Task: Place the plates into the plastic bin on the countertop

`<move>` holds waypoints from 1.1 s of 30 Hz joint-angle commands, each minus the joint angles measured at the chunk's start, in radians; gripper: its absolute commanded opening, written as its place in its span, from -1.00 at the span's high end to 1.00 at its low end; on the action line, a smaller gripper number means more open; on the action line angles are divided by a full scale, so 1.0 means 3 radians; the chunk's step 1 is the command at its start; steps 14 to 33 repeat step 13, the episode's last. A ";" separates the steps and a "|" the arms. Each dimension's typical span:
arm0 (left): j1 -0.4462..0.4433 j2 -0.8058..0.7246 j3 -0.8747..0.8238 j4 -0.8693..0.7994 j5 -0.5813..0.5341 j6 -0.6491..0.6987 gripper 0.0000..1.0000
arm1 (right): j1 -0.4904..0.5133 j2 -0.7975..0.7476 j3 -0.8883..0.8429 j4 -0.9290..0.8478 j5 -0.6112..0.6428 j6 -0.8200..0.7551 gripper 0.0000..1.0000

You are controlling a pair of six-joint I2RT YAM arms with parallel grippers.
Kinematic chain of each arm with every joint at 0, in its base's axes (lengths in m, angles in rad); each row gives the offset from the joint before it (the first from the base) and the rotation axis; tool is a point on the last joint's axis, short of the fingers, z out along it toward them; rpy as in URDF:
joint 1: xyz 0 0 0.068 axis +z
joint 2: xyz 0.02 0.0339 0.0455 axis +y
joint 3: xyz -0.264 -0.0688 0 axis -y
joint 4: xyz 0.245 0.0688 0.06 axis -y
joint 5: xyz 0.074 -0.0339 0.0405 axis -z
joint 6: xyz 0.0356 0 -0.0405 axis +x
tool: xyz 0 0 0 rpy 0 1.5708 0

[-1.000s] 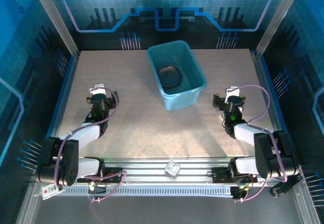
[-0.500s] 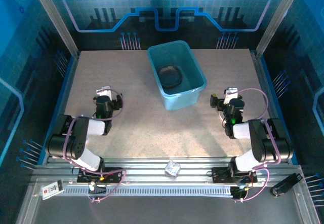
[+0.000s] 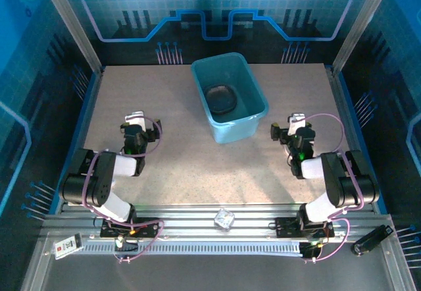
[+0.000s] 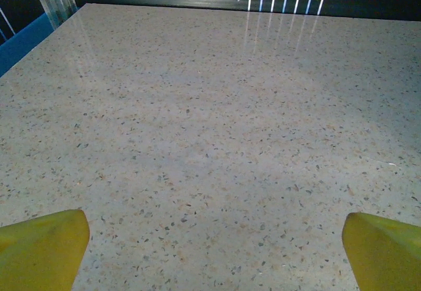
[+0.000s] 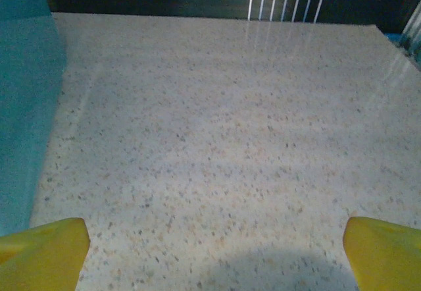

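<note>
Right hand (image 3: 296,121) edged toward plastic bin (image 3: 258,100) | left hand (image 3: 135,118) steady | both spread wide, empty | plates (image 3: 220,98) inside it

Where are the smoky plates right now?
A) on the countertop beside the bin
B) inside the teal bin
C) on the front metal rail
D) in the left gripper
B: the top view shows the plates as a dark pile on the floor of the teal bin.
</note>
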 commanded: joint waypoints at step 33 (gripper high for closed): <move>-0.0009 0.0008 0.0002 0.0139 0.0039 0.0024 -0.99 | 0.0072 0.0040 0.0087 -0.0032 -0.0002 -0.0158 -1.00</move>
